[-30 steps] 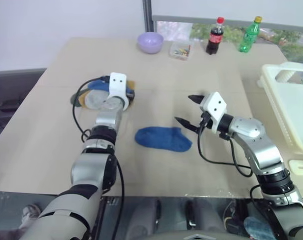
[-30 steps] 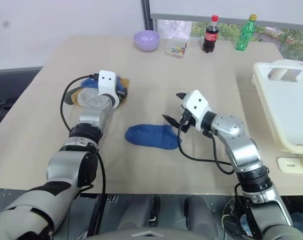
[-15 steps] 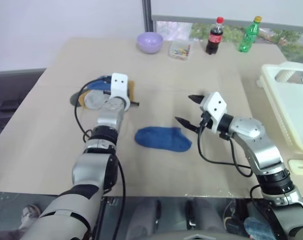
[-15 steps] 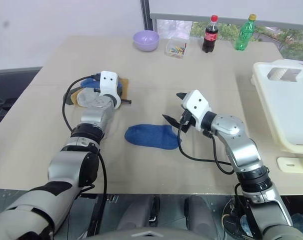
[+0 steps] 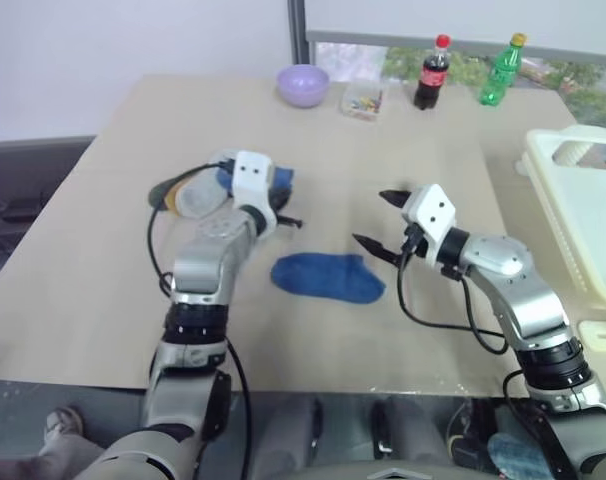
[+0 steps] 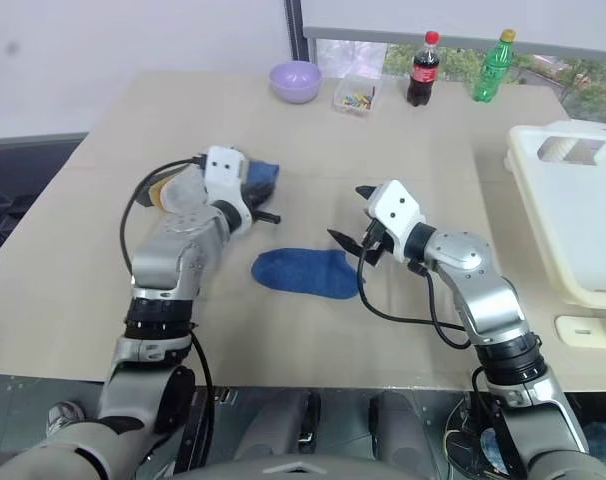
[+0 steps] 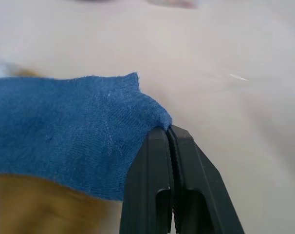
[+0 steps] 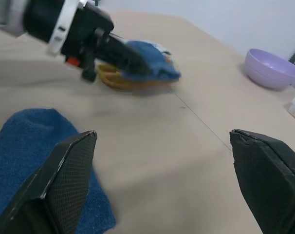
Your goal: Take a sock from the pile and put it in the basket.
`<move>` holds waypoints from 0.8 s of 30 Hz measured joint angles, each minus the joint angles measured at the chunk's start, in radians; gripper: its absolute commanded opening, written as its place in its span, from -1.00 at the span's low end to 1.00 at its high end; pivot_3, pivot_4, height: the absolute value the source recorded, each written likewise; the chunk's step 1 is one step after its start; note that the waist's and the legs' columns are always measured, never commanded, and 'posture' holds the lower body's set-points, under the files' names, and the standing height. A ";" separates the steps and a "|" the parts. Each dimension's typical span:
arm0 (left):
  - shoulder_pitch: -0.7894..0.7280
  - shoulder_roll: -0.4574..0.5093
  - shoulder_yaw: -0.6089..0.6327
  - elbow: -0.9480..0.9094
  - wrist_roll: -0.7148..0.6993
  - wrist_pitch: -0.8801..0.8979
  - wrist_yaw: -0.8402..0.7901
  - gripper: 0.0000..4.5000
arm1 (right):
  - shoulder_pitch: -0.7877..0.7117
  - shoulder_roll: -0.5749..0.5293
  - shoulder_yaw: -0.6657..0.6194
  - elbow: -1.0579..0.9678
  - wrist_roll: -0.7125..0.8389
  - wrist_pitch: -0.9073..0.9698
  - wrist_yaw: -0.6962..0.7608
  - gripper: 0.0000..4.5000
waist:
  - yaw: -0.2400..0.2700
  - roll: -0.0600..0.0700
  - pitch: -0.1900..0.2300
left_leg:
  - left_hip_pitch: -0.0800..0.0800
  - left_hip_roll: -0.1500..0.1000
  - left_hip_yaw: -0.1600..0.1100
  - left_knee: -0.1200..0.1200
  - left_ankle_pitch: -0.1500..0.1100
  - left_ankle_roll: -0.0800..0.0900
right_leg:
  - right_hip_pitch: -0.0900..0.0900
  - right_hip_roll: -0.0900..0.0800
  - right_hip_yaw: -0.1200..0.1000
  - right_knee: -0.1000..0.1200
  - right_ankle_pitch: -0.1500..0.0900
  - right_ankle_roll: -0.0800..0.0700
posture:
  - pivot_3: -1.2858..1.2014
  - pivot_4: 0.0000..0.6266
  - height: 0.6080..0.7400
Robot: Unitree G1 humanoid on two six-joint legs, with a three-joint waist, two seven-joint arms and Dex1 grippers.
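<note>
The pile (image 5: 190,196) of socks lies on the left of the tan table (image 5: 133,270). My left gripper (image 7: 168,129) is shut on the corner of a blue sock (image 7: 64,126), which trails from the fingers back over the pile; the same sock (image 5: 274,180) sits just behind the gripper (image 5: 288,221) in the left eye view. A second blue sock (image 5: 328,278) lies flat mid-table. My right gripper (image 5: 376,220) hovers open just right of that flat sock, holding nothing. The cream-white basket (image 5: 583,210) stands at the table's right edge.
Along the far edge stand a lilac bowl (image 5: 303,85), a small clear box (image 5: 361,101) with coloured bits, a cola bottle (image 5: 430,72) and a green bottle (image 5: 500,68). A small white piece (image 5: 603,335) lies near the front right corner.
My left gripper shut on the blue sock at the pile, then drew back and to the right, dragging the sock with it. The right arm has stayed still.
</note>
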 measured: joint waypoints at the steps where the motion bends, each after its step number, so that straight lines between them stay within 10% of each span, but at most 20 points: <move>1: 0.000 -0.027 -0.012 -0.021 -0.012 0.025 0.001 -0.99 | 0.003 -0.005 -0.002 0.000 0.000 0.001 -0.001 1.00 | 0.000 0.000 0.000 | 0.000 0.000 0.000 0.000 -0.001 0.001 | 0.000 0.000 0.000 0.000 0.000 0.000 | 0.03 -0.52 1.00; 6: -0.032 -0.177 -0.072 0.027 -0.051 0.078 -0.005 -0.99 | 0.027 -0.046 -0.041 0.000 -0.001 0.027 -0.016 1.00 | 0.000 0.000 0.000 | 0.000 0.000 0.000 0.001 -0.001 0.001 | 0.001 0.001 0.000 0.000 0.000 0.000 | 0.03 -0.52 1.00; 13: -0.087 -0.205 -0.141 0.118 -0.068 0.072 -0.058 0.21 | 0.032 -0.076 -0.043 0.015 -0.024 0.131 -0.064 1.00 | -0.021 0.000 0.000 | 0.002 0.003 0.003 0.001 -0.001 0.001 | 0.000 0.004 0.002 0.000 0.000 0.000 | 0.03 -0.52 1.00; 24: -0.314 0.043 -0.153 0.588 0.082 -0.288 -0.208 0.21 | -0.103 0.157 -0.103 0.245 -0.012 0.337 -0.269 1.00 | -0.022 0.001 0.000 | 0.002 0.000 0.005 0.000 0.000 0.001 | 0.000 0.006 0.001 0.000 0.000 0.001 | 0.03 -0.52 1.00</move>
